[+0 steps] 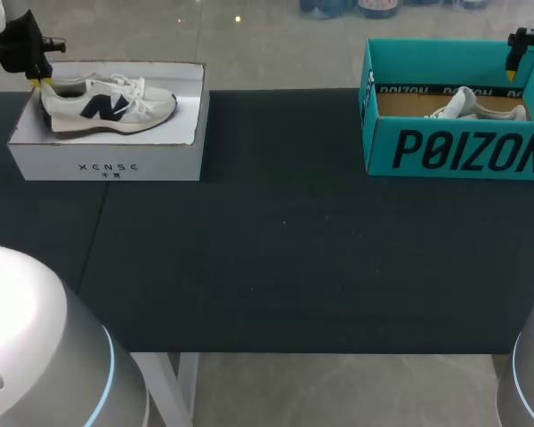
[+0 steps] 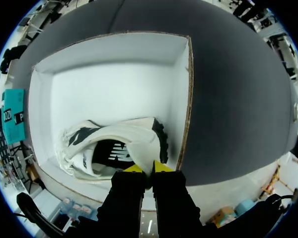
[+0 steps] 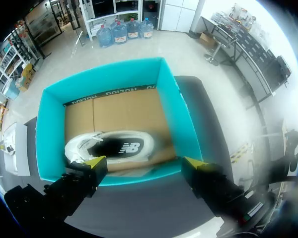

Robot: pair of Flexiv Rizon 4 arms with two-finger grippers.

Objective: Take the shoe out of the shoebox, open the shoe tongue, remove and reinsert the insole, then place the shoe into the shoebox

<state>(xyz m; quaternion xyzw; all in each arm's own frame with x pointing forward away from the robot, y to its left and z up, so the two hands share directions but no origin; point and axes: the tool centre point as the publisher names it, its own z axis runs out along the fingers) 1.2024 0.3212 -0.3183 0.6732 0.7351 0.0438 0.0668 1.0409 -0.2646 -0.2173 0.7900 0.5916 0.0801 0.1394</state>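
On the left side of the dark counter (image 1: pixel 276 249) sits a white shoebox (image 1: pixel 107 160) with no lid. A white shoe (image 1: pixel 107 102) with a dark letter on its side lies inside this box, with its heel at the left end and its toe pointing right. My left claw (image 1: pixel 37 82) hangs over the left end of the box, right at the heel. From the left wrist, the left claw (image 2: pixel 149 168) has its two yellow tips close together, and a bit of the white heel is pinched between them, so it is clamped on the white shoe (image 2: pixel 114 144). The shoe lies near one end of the white shoebox (image 2: pixel 109 49), and much of the box floor is bare. Far over on the right side of the counter stands a blue-green shoebox (image 1: pixel 454 151), well apart from the white one. A second shoe (image 1: pixel 467 107), also white, lies in it on the brown floor of the box. My right claw (image 1: pixel 513 71) hangs above the right end of that box. From the right wrist, the right claw (image 3: pixel 144 163) has its yellow tips wide apart and holds nothing. The blue-green shoebox (image 3: pixel 176 114) is below it, and the second shoe (image 3: pixel 114 146) lies in the box close to the near wall.
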